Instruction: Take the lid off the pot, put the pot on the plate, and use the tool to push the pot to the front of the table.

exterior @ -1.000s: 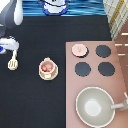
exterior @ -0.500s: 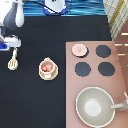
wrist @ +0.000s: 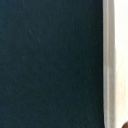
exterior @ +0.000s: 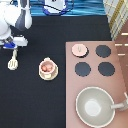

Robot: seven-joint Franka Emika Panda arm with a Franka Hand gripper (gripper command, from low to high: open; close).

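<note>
The end effector (exterior: 12,45) is seen above the tool (exterior: 13,61), well to the exterior view's left of the pot (exterior: 48,67); whether it is open or closed cannot be told. The pot is already set on the plate (exterior: 48,76), and the lid (exterior: 78,49) lies to its right on the stove (exterior: 71,82). The tool is not yet in hand. Bare worktop (exterior: 35,102) lies open below the pot.

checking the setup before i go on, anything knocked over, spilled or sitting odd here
Nothing stands out. The small pinkish-tan pot sits upright on the round tan plate, its pale-pink lid lies flat on the stove, and the cream-white spatula tool lies flat below the hand, at the exterior view's left.
</note>
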